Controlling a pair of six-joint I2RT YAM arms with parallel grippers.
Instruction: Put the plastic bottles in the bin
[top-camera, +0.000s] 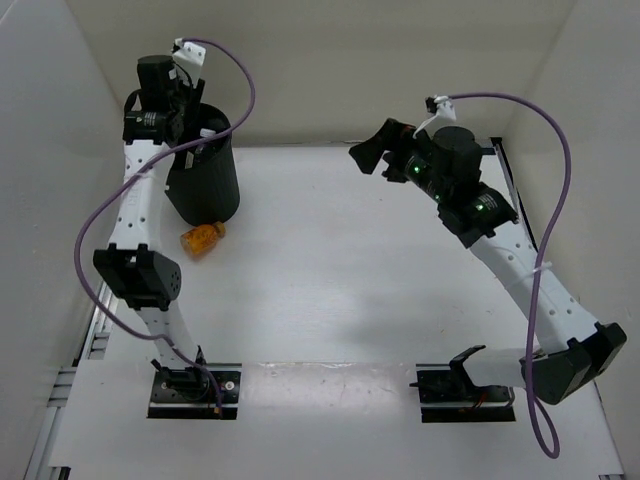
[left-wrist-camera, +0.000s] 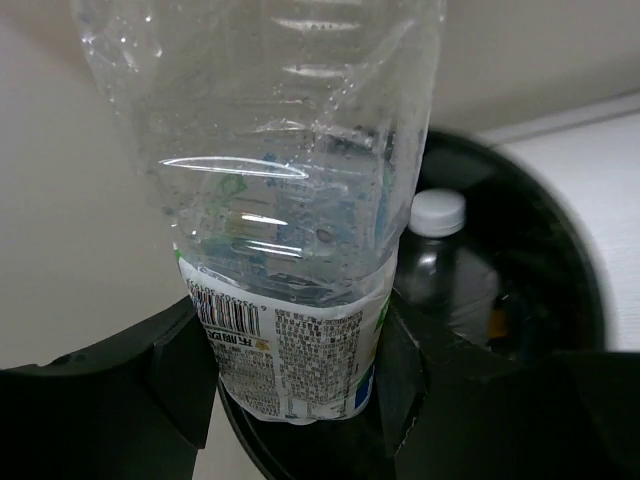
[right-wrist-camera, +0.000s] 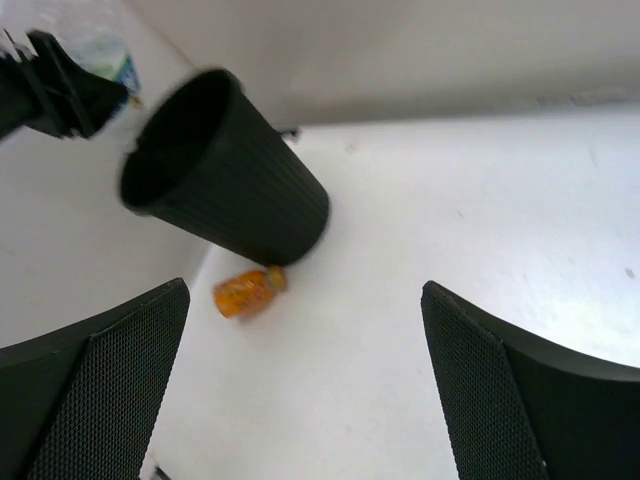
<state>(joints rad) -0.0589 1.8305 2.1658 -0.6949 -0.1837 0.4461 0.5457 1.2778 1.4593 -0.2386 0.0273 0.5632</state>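
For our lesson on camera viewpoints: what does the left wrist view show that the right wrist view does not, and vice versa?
Only left wrist: a white-capped bottle inside the bin. Only right wrist: an orange bottle lying on the table beside the bin, and the open right gripper. Both: the black bin and the left gripper shut on a clear bottle around its label.

The clear bottle (left-wrist-camera: 290, 200) gripped in the left hand (left-wrist-camera: 297, 400) runs off the top edge of the wrist view, so its far end is unseen. Beyond that hand, a second bottle (left-wrist-camera: 438, 262) shows only its cap and shoulders. The rest is lost in the dark bin (left-wrist-camera: 565, 270), which is blurred and cropped. Ahead-left of the right hand (right-wrist-camera: 305, 330), the orange bottle (right-wrist-camera: 245, 292) is smeared and its cap is indistinct.
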